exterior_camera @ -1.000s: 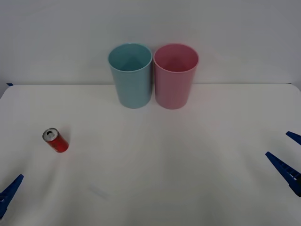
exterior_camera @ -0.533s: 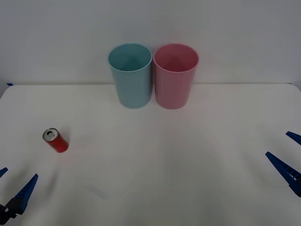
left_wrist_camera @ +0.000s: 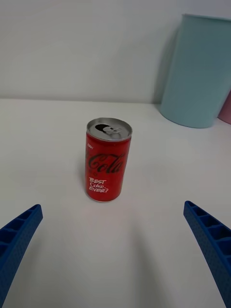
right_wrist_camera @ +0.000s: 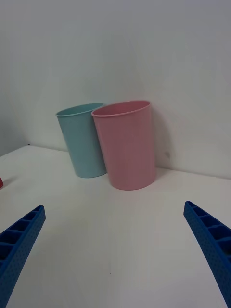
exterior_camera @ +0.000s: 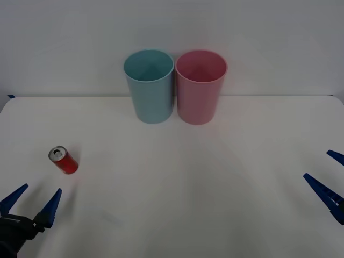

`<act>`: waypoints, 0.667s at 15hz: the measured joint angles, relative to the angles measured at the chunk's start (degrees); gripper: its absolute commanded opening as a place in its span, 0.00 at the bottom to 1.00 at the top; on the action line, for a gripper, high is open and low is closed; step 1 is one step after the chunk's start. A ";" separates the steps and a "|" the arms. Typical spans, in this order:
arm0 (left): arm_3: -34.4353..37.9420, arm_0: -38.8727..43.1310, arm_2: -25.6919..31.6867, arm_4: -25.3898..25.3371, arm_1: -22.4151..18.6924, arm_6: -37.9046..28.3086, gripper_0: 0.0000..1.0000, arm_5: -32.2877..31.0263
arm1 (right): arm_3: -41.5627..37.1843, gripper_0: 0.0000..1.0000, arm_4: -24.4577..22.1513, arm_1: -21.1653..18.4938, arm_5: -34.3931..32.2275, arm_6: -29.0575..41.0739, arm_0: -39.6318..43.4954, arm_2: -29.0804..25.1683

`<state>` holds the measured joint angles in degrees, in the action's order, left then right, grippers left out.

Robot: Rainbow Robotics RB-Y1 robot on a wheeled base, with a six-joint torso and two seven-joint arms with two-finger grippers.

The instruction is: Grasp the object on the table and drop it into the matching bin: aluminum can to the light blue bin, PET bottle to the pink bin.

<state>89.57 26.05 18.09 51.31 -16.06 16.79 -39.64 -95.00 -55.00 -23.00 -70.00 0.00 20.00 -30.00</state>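
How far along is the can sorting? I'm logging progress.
Nothing is sorted yet: the can stands upright on the table, untouched. In hand: the left gripper sits just short of it, jaws open, lined up on it. The right gripper waits open at the table's right side. Left: grasp, carry and drop into the light blue bin.

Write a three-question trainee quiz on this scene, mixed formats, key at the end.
1. True or false: the aluminum can stands upright on the table.
2. Which bin stands farther toward the robot's left? A) the light blue bin B) the pink bin
3. Fill in: the end effector nearer the can is the ____ one.

Key: 1. True. 2. A. 3. Left; the left end effector is open just short of the can, while the right end effector waits open at the table's right edge.
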 measured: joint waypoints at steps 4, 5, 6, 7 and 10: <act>-4.79 -4.95 0.18 0.74 0.32 1.61 1.00 0.09 | 0.00 1.00 0.00 0.00 0.00 0.00 0.00 0.00; -6.00 -6.24 0.18 1.06 0.32 2.01 1.00 0.19 | 0.00 1.00 0.00 0.00 0.00 0.00 0.00 0.00; -7.07 -7.41 0.18 1.41 0.30 2.31 1.00 0.37 | 0.00 1.00 0.00 0.00 0.00 0.00 0.00 0.00; -8.03 -8.49 0.18 1.68 0.28 2.46 1.00 0.47 | 0.00 1.00 0.00 0.00 0.00 0.00 0.00 0.00; -12.50 -12.56 0.18 2.62 0.26 3.41 1.00 0.61 | 0.00 1.00 0.00 0.00 0.00 0.00 0.00 0.00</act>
<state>77.07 13.49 18.28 53.93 -15.80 20.20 -39.04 -95.00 -55.00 -23.00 -70.00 0.00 20.00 -30.00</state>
